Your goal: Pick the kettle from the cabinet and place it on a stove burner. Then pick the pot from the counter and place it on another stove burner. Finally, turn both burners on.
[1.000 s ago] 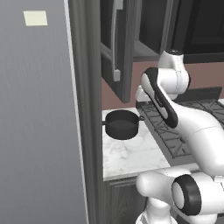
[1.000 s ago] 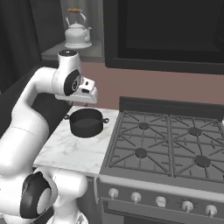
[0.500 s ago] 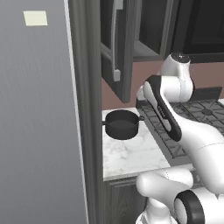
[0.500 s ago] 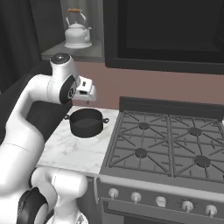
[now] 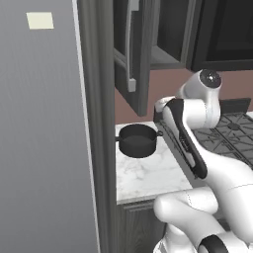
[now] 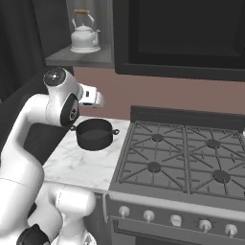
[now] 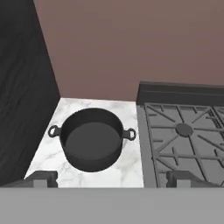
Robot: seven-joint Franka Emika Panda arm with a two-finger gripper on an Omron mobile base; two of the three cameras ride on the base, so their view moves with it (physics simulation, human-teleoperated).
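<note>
Above the tabletop, the gripper hangs with fingers spread wide and empty. The kettle sits on the cabinet shelf; the pot rests on the marble beside the stove. Risks: the rising arm could clip the open cabinet door, or a grasp on the thin arched handle could tip the kettle off the shelf.

This is a kitchen. There is a stove with black burners and silver knobs on the front. Next to it is a white marble counter with a dark pot on it. Up high, a kettle sits in an open cabinet on the wall.
</note>
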